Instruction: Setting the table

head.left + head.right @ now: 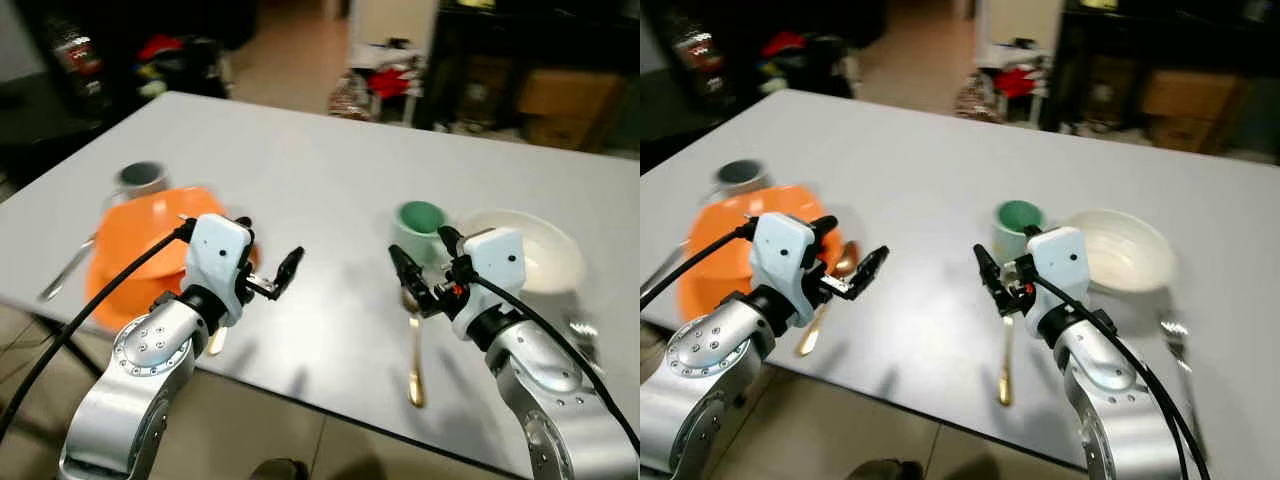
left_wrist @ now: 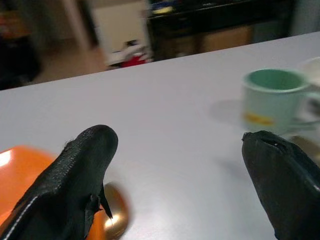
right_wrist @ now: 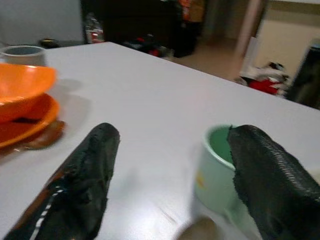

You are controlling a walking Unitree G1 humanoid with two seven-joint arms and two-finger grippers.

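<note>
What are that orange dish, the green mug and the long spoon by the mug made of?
The orange dish looks like glossy plastic, judging by its bright even colour and soft sheen, though glazed ceramic is possible. The green mug looks like matte glazed ceramic with thick walls. The long spoon looks like gold-toned polished metal.

A pale grey table (image 1: 300,170) spreads out in front of me. Toward its left edge sits an orange plate (image 1: 710,270) with an orange bowl (image 1: 140,235) on it, a grey mug (image 1: 140,180) just behind, a gold spoon (image 1: 825,300) beside the plate. Near the near edge lies another gold spoon (image 1: 414,350), a green mug (image 1: 420,228) behind it, a white bowl (image 1: 540,250) to its right, and a fork (image 1: 1175,345) past that.
</note>
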